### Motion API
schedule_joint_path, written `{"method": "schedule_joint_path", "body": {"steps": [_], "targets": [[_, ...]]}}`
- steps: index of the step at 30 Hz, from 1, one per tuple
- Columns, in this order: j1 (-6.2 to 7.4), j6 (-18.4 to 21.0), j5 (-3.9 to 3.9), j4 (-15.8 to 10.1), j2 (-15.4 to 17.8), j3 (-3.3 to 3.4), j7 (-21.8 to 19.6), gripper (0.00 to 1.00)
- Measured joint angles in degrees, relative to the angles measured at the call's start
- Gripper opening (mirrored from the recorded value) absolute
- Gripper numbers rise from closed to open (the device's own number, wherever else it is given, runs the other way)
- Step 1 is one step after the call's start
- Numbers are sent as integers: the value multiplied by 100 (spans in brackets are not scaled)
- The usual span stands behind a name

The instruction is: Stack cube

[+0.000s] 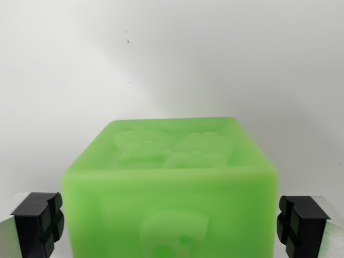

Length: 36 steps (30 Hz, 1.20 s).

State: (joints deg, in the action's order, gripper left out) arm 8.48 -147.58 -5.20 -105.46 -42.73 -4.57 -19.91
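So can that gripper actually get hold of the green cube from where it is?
Probably yes. The gripper is open, with one black pad on each side of the green cube. Whether the pads already touch it is hard to tell.

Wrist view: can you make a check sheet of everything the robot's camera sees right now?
Surface: plain white, with a few tiny dark specks.
Job's things: one green cube with raised shapes on its top and front; only one cube in view.
Clutter: nothing seen.
Grippers: the gripper sits with a black pad on each side of the cube, the left pad and right pad close to its sides; contact cannot be told.
Cables: nothing seen.
Surroundings: only white background behind the cube.
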Motion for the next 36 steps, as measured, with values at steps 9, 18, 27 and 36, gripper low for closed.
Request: {"method": "schedule_joint_path", "body": {"steps": [9,18,27,36], "targets": [[23,-46,0,32,-67,21,0,0],[25,-47,0,34,-67,23,0,0],[25,-47,0,35,-67,23,0,0],[25,-47,0,35,-67,23,0,0]]}}
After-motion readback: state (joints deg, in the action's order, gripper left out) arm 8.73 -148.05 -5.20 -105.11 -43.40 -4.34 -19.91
